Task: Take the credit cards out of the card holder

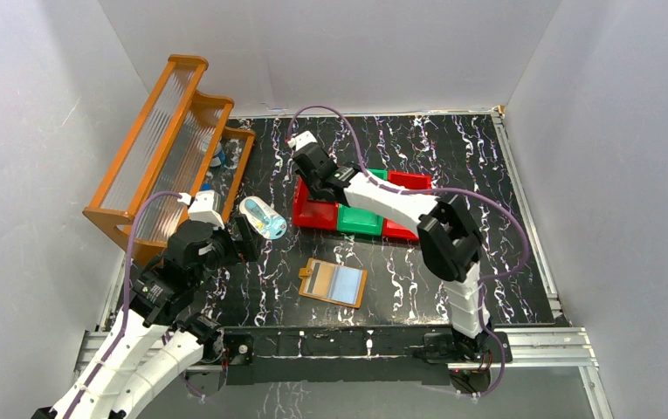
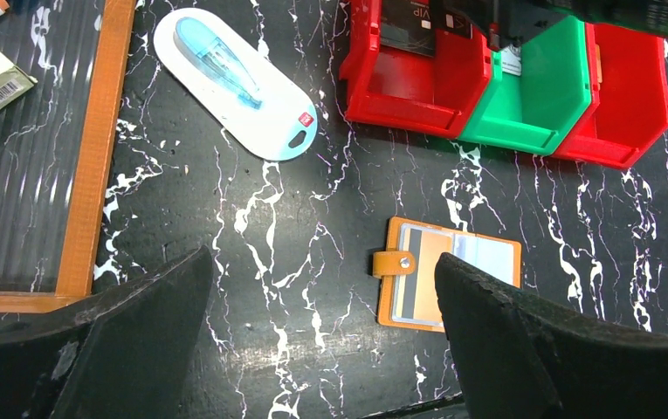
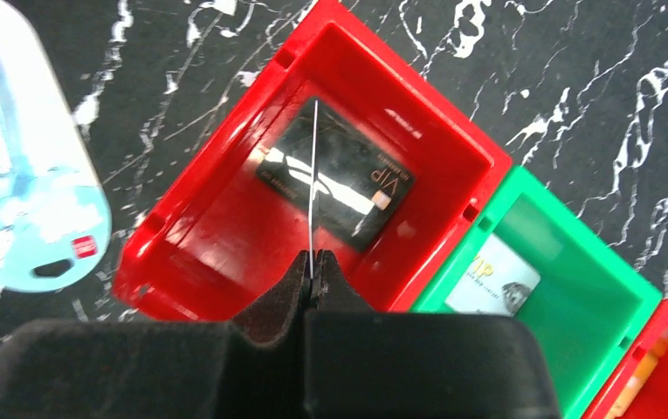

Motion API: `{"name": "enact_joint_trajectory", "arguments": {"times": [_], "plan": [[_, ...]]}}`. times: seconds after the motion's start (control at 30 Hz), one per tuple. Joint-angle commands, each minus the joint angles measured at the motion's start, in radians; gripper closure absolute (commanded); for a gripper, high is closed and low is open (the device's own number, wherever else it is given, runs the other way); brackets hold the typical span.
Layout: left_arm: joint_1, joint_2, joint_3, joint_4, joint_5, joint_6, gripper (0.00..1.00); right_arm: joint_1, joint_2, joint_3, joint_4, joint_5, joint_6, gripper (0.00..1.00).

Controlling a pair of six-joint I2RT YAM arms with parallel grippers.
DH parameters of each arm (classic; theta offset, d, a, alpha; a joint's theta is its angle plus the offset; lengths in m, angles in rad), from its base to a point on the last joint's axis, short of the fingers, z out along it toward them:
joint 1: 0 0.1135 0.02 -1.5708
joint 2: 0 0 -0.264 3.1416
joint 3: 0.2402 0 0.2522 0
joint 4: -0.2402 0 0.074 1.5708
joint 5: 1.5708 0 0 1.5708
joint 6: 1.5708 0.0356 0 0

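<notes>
Pinching a credit card point(image 3: 313, 175) over the red bin point(image 3: 225, 236), right gripper point(image 3: 314, 266); left gripper point(image 2: 321, 288) spread; three cards point(image 3: 356, 188) binned, card holder point(image 1: 334, 282) not yet emptied.

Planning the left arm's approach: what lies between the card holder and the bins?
Only bare marbled table between card holder and red bin, shown in left wrist view.

Glossy plastic red bin point(image 3: 199, 236); shiny black card point(image 3: 352, 185).

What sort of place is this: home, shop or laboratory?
Probably a laboratory robot cell: plain white panel walls box in a black marbled tabletop; a white left arm and a white right arm are bolted to an aluminium rail.
</notes>
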Motion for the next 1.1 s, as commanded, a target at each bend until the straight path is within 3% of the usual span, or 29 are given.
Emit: {"name": "enact_joint_trajectory", "arguments": {"times": [0.0,0.2,0.5,0.67,0.93,1.07], "plan": [[0.005,-0.005,-0.009,-0.005,-0.023,0.000,0.02,-0.004,0.083,0.132,-0.071,0.155,-0.184,1.00],[0.005,-0.013,-0.008,-0.004,-0.028,-0.001,0.02,-0.002,0.158,0.147,-0.048,0.206,-0.320,1.00],[0.005,-0.013,-0.009,-0.004,-0.027,-0.001,0.02,0.005,0.190,0.109,0.012,0.177,-0.461,0.90],[0.005,-0.014,-0.009,-0.004,-0.028,-0.001,0.02,0.011,0.200,0.099,0.004,0.150,-0.486,0.78],[0.005,-0.013,-0.010,-0.003,-0.027,-0.001,0.02,0.011,0.185,0.050,0.009,0.117,-0.489,0.72],[0.006,-0.011,-0.011,-0.003,-0.026,-0.001,0.02,0.012,0.165,0.026,0.012,0.092,-0.489,0.64]]}}
